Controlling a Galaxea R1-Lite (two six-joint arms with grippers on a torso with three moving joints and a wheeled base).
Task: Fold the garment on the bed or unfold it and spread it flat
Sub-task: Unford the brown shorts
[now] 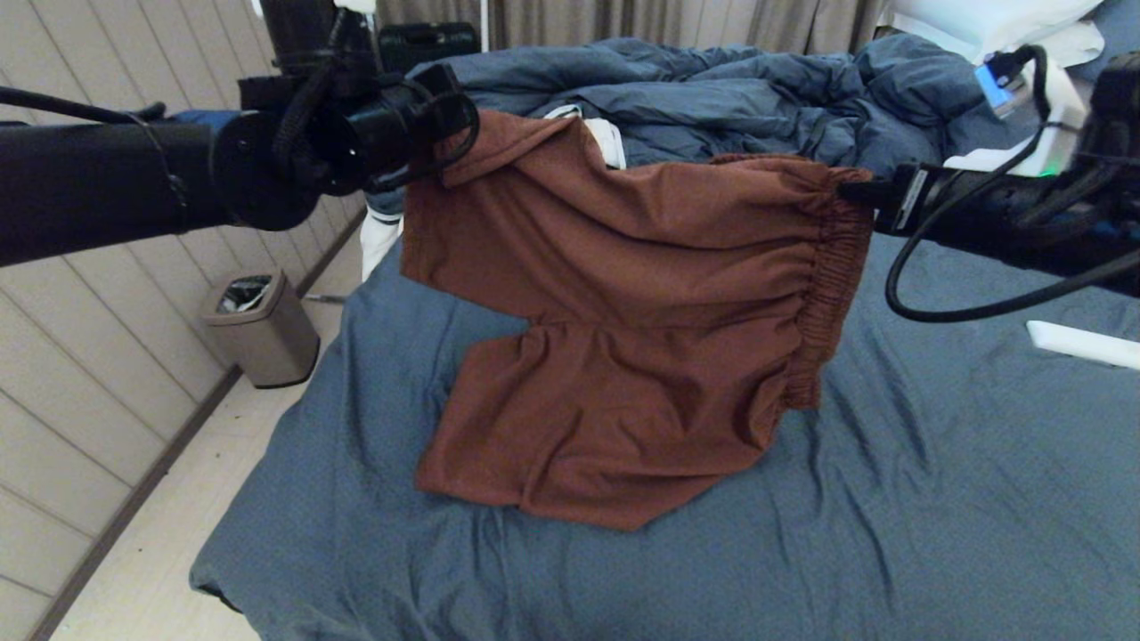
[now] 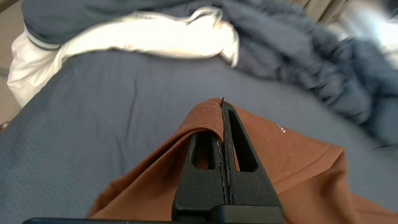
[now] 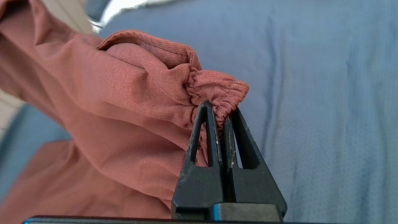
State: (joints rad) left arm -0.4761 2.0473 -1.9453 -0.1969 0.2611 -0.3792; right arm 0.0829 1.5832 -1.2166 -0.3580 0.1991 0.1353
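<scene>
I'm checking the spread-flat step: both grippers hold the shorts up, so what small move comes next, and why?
Probably lower both together: the left gripper pinches a leg hem and the right gripper the waistband, so the shorts hang stretched above the bed.

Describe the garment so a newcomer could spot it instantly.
Over the bed, between the left gripper and right gripper, hang the shorts, each gripper shut on an edge. They are rust-brown with a gathered waistband, unlike the blue duvet behind.
</scene>
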